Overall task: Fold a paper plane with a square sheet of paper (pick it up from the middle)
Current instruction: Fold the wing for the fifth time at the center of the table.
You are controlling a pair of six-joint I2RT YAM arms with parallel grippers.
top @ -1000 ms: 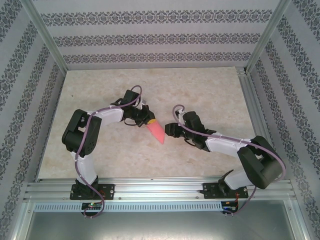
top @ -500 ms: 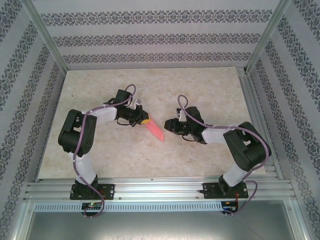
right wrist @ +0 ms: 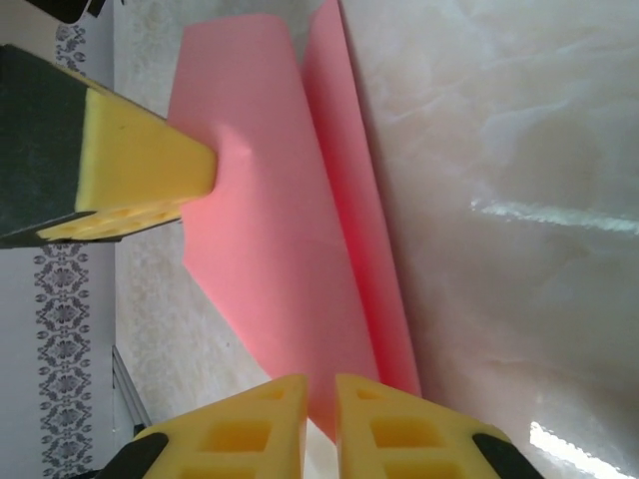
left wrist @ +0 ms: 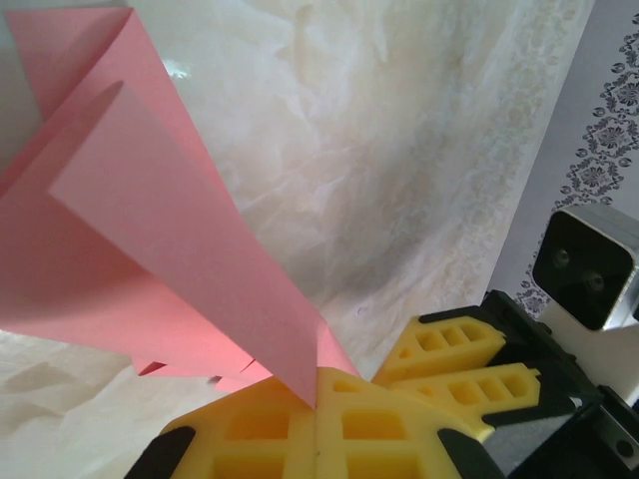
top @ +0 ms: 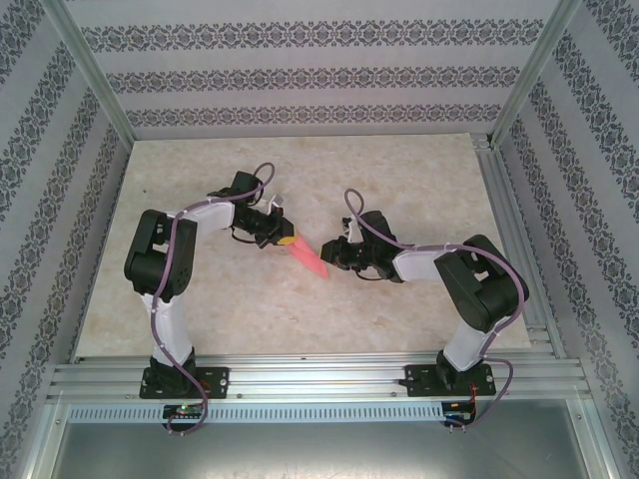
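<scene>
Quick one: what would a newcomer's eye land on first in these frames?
The pink paper plane, held between the two arms over the middle of the pale marble-look table, is the one bright thing in the top view. The left gripper is clamped on one end of it with its yellow pads. The right gripper straddles a corner of it, jaws a narrow gap apart.

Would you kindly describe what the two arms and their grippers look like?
Both the left arm and right arm have white links, bulky black joints and a purple cable along them. The left gripper and right gripper carry yellow fingers with rectangular recesses.
</scene>
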